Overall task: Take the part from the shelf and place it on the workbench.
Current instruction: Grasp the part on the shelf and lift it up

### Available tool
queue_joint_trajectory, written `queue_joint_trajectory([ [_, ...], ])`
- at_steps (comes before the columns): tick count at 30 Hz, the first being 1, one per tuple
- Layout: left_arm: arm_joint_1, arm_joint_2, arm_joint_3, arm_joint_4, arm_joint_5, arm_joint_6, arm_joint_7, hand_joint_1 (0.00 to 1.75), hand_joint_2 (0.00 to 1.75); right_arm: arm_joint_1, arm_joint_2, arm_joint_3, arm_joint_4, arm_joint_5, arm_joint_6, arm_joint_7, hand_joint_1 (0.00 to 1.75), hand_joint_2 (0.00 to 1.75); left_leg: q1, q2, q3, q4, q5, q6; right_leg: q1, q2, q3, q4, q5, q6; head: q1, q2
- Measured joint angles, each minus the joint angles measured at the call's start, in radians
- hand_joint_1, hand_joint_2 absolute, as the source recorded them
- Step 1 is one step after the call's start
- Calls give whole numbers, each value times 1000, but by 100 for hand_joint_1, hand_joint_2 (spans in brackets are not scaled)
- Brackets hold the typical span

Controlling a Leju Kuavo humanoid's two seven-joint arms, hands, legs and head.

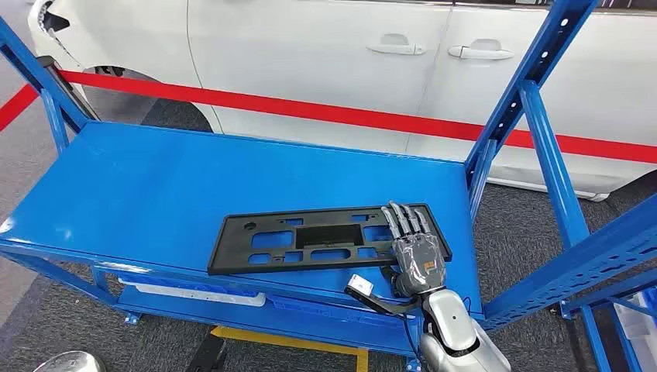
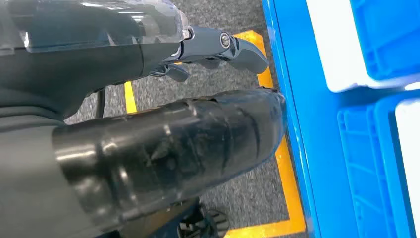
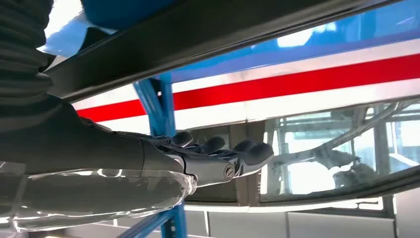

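We're early: the part (image 1: pixel 325 239), a flat black panel with cutouts, lies on the blue shelf (image 1: pixel 155 186), toward its front right corner, nothing lifted yet. Our right hand (image 1: pixel 416 246) lies over the part's right end, fingers stretched flat along the top, touching or just above it; we can't tell if the thumb is hooked under the edge, so we can't call it a grasp. In the right wrist view the fingers (image 3: pixel 218 153) are straight and apart with the part's dark edge just beside them, so we read the hand as released. Our left hand (image 2: pixel 218 49) hangs low beside the shelf frame, over grey carpet and yellow floor tape (image 2: pixel 287 163), fingers open and extended, holding nothing. The white car (image 1: pixel 349 54) and red barrier tape (image 1: pixel 310 108) sit behind the shelf. Still to do: secure the grip, lift, carry, set the part on the worktop, which isn't in sight
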State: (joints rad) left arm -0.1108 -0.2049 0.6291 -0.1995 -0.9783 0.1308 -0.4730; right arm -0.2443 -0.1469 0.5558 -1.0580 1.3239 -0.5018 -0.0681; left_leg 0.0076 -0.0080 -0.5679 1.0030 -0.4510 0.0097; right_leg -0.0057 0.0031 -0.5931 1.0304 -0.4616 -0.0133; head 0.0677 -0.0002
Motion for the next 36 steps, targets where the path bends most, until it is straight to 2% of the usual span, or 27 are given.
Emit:
queue_joint_trajectory([
  [1, 0, 0, 0, 0, 0, 0, 0, 0, 0, -1, 1, 1, 1, 2, -1, 0, 1, 175, 1, 0, -1, 3, -3, -3, -4, -1, 4, -4, 2, -4, 0, 0],
  [2, 0, 0, 0, 0, 0, 0, 0, 0, 0, -2, 2, 2, 3, 6, -1, 1, 18, 175, 2, 1, -4, 12, -10, -6, -5, -2, 6, -7, 4, -7, 0, 0],
  [3, -1, 0, 0, 0, 0, 0, 0, 0, 0, -4, 3, 3, 5, 12, -2, 2, 57, 175, 3, 1, -14, 36, -27, -11, -8, -3, 10, -11, 6, -13, -1, 0],
  [5, -1, 0, 0, 0, 0, 1, 1, 0, 0, -6, 4, 5, 13, 25, -4, 5, 143, 175, 5, 2, -62, 143, -87, -20, -9, -7, 14, -15, 7, -21, -2, 0],
  [6, -1, 0, 0, 0, 0, 1, 1, 0, 0, -5, 4, 5, 17, 29, -4, 6, 169, 175, 6, 2, -95, 212, -118, -23, -9, -8, 13, -15, 7, -24, -2, 0],
  [7, 1, 0, 0, 0, -1, 1, 2, 0, 0, -5, 4, 5, 21, 31, -6, 8, 174, 175, 6, 2, -121, 267, -135, -25, -8, -9, 13, -14, 7, -26, -2, 0],
  [8, 2, 0, 0, 0, -1, 1, 3, 0, 0, -3, 5, 5, 25, 31, -7, 8, 175, 175, 7, 2, -132, 289, -133, -27, -8, -9, 13, -13, 6, -26, -2, 0],
  [9, 3, 0, 0, 0, -1, 1, 3, 0, 0, -2, 5, 5, 29, 29, -8, 7, 175, 175, 7, 2, -124, 271, -112, -27, -8, -8, 13, -11, 5, -25, -2, 0],
  [11, 1, 0, 0, 0, -1, 1, 3, 0, 0, 1, 5, 4, 36, 21, -12, 0, 175, 175, 9, 2, -63, 141, -44, -23, -9, -5, 14, -6, 2, -21, -2, 0],
  [13, -1, 0, 0, 0, -1, 1, 3, 0, 0, 2, 4, -1, 40, 7, -17, -14, 175, 175, 6, 2, -13, 35, -10, -14, -5, -3, 11, 0, -2, -12, -1, 0],
  [14, -1, 0, 0, 0, -1, 1, 3, 0, 0, 3, 4, -4, 42, -1, -18, -22, 175, 175, 5, 2, -6, 17, -9, -9, -3, -2, 9, 1, -2, -7, -1, 0],
  [17, 0, 0, 0, 0, -3, 1, 3, 0, 0, 5, 5, -14, 42, -25, -18, -45, 175, 175, 4, 2, -5, 8, -2, 10, -4, -2, 4, 5, -5, 10, -1, 0],
  [19, -1, 0, 0, 0, -4, 1, 3, 0, 0, 5, 4, -20, 42, -37, -17, -56, 175, 175, 8, 3, -2, 0, 4, 23, -7, -2, -23, 65, -45, 18, 0, 0],
  [21, -1, 0, 0, 0, -5, 2, 3, 0, 0, 6, 4, -23, 42, -48, -16, -66, 175, 175, 8, 4, -3, -1, 5, 28, -8, -2, -84, 193, -108, 24, 0, 0],
  [22, -1, 0, 0, 0, -6, 2, 3, 0, 0, 7, 5, -24, 42, -53, -15, -71, 175, 175, 8, 4, -4, 0, 4, 28, -9, -2, -112, 251, -128, 26, 0, 0],
  [23, 0, 0, 0, 0, -6, 2, 3, 0, 0, 8, 5, -25, 42, -56, -15, -74, 175, 175, 7, 4, -4, 0, 4, 28, -9, -2, -127, 278, -130, 27, 0, 0],
  [24, 0, 0, 0, 0, -6, 2, 3, 0, 0, 8, 4, -25, 42, -57, -16, -77, 175, 175, 7, 4, -3, 1, 3, 27, -10, -2, -122, 268, -112, 27, 0, 0],
  [25, 0, -1, 0, 0, -6, 2, 3, 0, 0, 8, 4, -25, 42, -58, -16, -78, 175, 175, 7, 3, -1, 2, 2, 26, -10, -3, -98, 217, -78, 25, 0, 0],
  [26, 0, -1, 0, 0, -6, 2, 3, 0, 0, 8, 4, -26, 41, -59, -17, -79, 175, 175, 8, 3, 2, 3, 0, 24, -9, -3, -61, 144, -42, 21, 0, 0],
  [28, -1, -2, 0, 0, -6, 2, 3, 0, 0, 6, 4, -27, 39, -63, -22, -82, 175, 175, 4, 2, 3, 6, -4, 16, -5, -2, -5, 27, -3, 12, 0, 0],
  [30, -2, -2, 0, 0, -6, 1, 0, 0, 0, 9, 6, -28, 33, -66, -37, -86, 175, 175, 2, 2, 3, 6, -5, 6, 2, -2, 7, 0, -3, 5, -1, 0],
  [32, -2, -2, 0, 0, -5, 1, -3, 0, 0, 17, 10, -31, 20, -66, -61, -86, 175, 175, 4, 2, 2, 7, -7, -5, -1, -3, 9, -7, 1, -6, -1, 0],
  [33, -1, -2, 0, 0, -4, 1, -4, 0, 0, 25, 13, -35, 9, -65, -76, -83, 175, 175, 5, 2, -4, 22, -19, -10, -4, -5, 12, -11, 4, -13, -1, 0],
  [34, -1, -2, 0, 0, -2, 2, -5, 0, 0, 34, 16, -39, -6, -64, -92, -78, 175, 175, 5, 2, -19, 56, -42, -14, -7, -8, 14, -16, 7, -20, -1, 0],
  [36, 2, -2, 1, 0, 2, 6, -7, 0, 0, 63, 22, -49, -51, -60, -129, -67, 175, 175, 8, 3, -77, 181, -110, -21, -7, -11, 13, -17, 9, -27, -2, 0],
])
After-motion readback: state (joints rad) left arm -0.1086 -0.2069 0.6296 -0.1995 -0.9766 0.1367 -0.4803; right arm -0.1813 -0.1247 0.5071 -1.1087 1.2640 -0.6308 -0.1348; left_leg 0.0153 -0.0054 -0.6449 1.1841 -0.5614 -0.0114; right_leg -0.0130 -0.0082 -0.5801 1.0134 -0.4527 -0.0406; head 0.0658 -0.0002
